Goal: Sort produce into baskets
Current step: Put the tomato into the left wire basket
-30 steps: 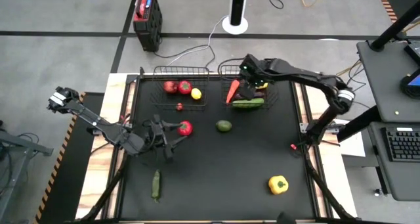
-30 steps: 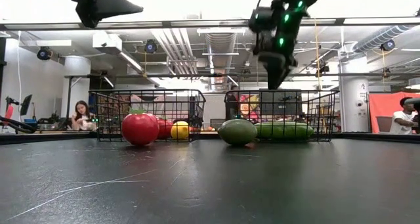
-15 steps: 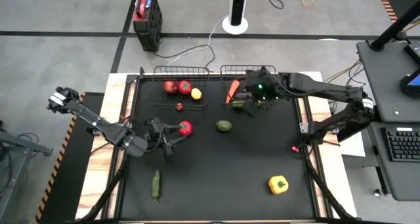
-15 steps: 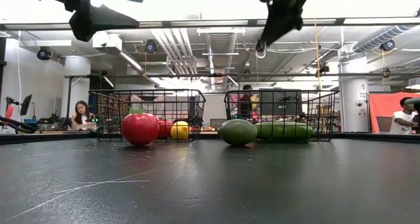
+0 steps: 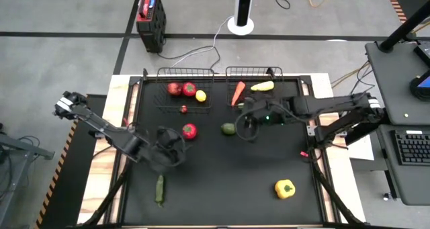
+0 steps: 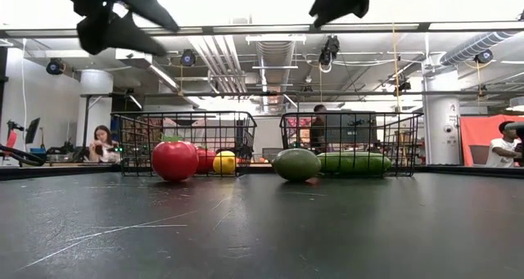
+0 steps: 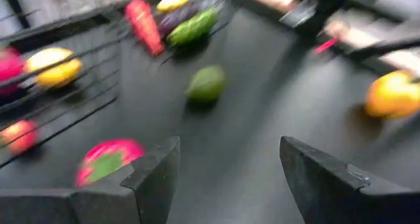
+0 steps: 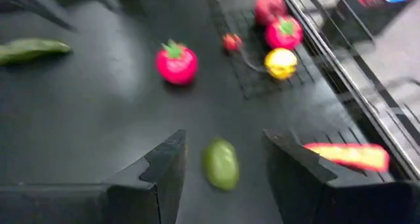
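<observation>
On the left, the left tool (image 5: 170,148) hangs above the desk (image 5: 269,162) with its two fingers (image 7: 154,175) spread apart and nothing between them. Near it toward the front edge lies a green cucumber (image 5: 160,188). Just beside the tool, on the side toward the baskets, a red tomato (image 5: 189,130) rests on the desk.

The left basket (image 5: 185,71) at the far edge holds two red pieces (image 5: 175,88) and a yellow lemon (image 5: 200,96); a small red piece (image 5: 183,109) lies close to its front rim.

Near the middle, a green avocado (image 5: 228,128) sits on the desk. The right tool (image 5: 247,125) hovers just beside and above it, fingers (image 8: 164,165) wide open and empty, the avocado showing between them in the right wrist view.

The right basket (image 5: 254,69) holds an orange carrot (image 5: 238,93) leaning at its left side, a yellow squash (image 5: 262,86), and a green cucumber seen in the low view (image 6: 356,163).

Toward the front right, well apart from the rest, a yellow pepper (image 5: 285,188) lies alone.
</observation>
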